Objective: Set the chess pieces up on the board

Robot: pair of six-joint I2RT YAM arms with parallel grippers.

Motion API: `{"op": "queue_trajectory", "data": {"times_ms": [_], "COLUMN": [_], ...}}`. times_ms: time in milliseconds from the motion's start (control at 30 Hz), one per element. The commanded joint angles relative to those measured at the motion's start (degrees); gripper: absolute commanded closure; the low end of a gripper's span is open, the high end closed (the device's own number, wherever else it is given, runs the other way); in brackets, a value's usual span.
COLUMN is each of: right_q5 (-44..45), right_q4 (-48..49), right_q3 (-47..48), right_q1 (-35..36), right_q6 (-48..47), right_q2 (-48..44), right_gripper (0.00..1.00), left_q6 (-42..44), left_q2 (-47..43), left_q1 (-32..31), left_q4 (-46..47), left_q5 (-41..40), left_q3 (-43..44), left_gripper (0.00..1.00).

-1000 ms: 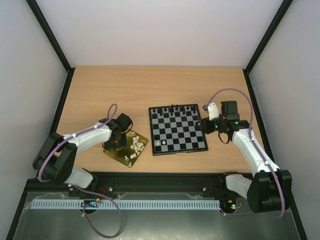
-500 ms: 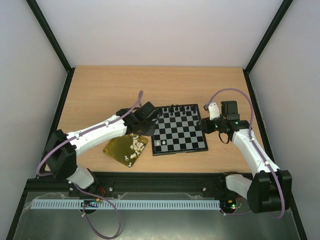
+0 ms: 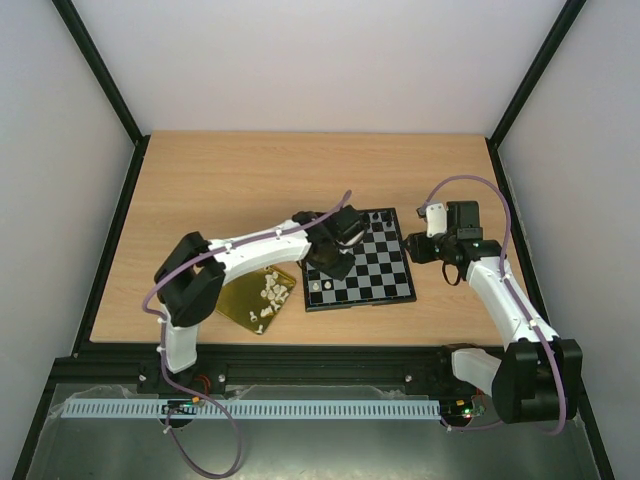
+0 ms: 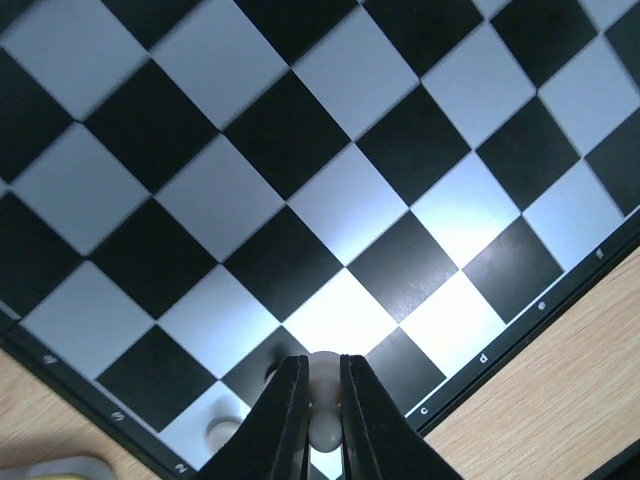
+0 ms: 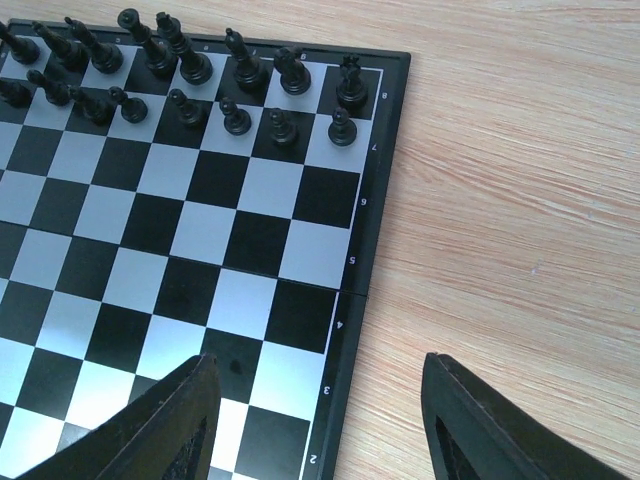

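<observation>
L claw (image 4: 322, 366) pinching white piece (image 4: 323, 432) over board (image 4: 300, 150) near-edge rows, target sq straight below, another white piece (image 4: 222, 432) just beside; R claw (image 5: 318, 368) spread, off board's R edge.

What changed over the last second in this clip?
The left gripper swung right from the gold tray to above the board, shut on a white piece. The right gripper, open beside the board, barely moved; tray and board stayed put.
</observation>
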Motion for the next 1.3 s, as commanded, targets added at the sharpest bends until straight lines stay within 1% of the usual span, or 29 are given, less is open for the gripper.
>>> {"op": "queue_trajectory", "data": {"times_ms": [0, 300, 600, 1267], "right_q5": [0.73, -0.19, -1.0, -2.07], "right_q4": [-0.34, -0.58, -0.75, -1.26], "right_q3": [0.33, 0.37, 0.33, 0.5], "right_q1": [-0.32, -0.32, -0.32, -0.32], "right_q6": [0.6, 0.3, -0.03, -0.75], "right_q2": [0.22, 0.48, 0.74, 1.45], "right_gripper": [0.42, 0.42, 0.42, 0.42], "left_q6": [3.19, 2.98, 2.28, 2.01], "left_q2": [3.09, 7.53, 9.04, 10.85], "left_q1": [-1.98, -3.47, -3.48, -3.44], "left_q4": [-4.32, -6.23, -6.86, -5.51], "left_q5": [1.03, -3.23, -4.57, -2.2], "left_q3": [2.96, 5.71, 5.85, 6.11], "left_gripper": [0.98, 0.98, 0.98, 0.97]}}
